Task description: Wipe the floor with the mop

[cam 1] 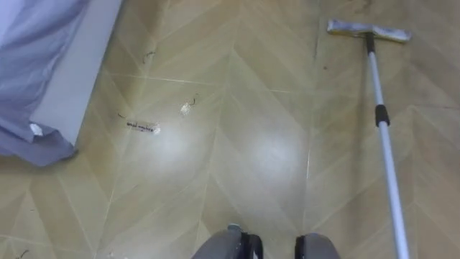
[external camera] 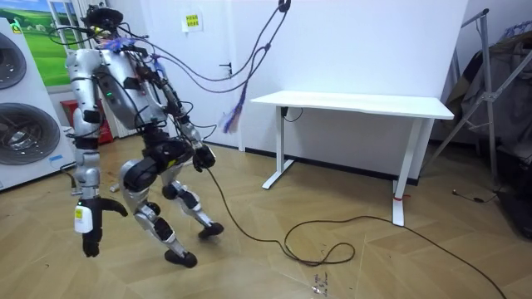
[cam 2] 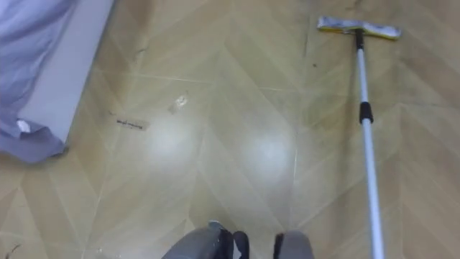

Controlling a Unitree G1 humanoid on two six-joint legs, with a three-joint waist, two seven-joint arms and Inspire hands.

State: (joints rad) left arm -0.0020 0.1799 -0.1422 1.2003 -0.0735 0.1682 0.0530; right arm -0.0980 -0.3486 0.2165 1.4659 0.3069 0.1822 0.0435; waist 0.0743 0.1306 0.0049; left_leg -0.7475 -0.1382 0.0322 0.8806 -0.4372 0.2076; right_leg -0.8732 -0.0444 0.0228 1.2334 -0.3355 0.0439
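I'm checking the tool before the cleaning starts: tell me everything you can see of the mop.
The mop has a flat, narrow, pale head lying crosswise on the wooden floor, ahead of the robot and to its right. A slim silvery-white pole, metal by its look, joins the head's middle at a dark fitting, carries a black collar partway along, and slants back towards the robot, leaving the picture's lower edge. What holds its near end cannot be told.
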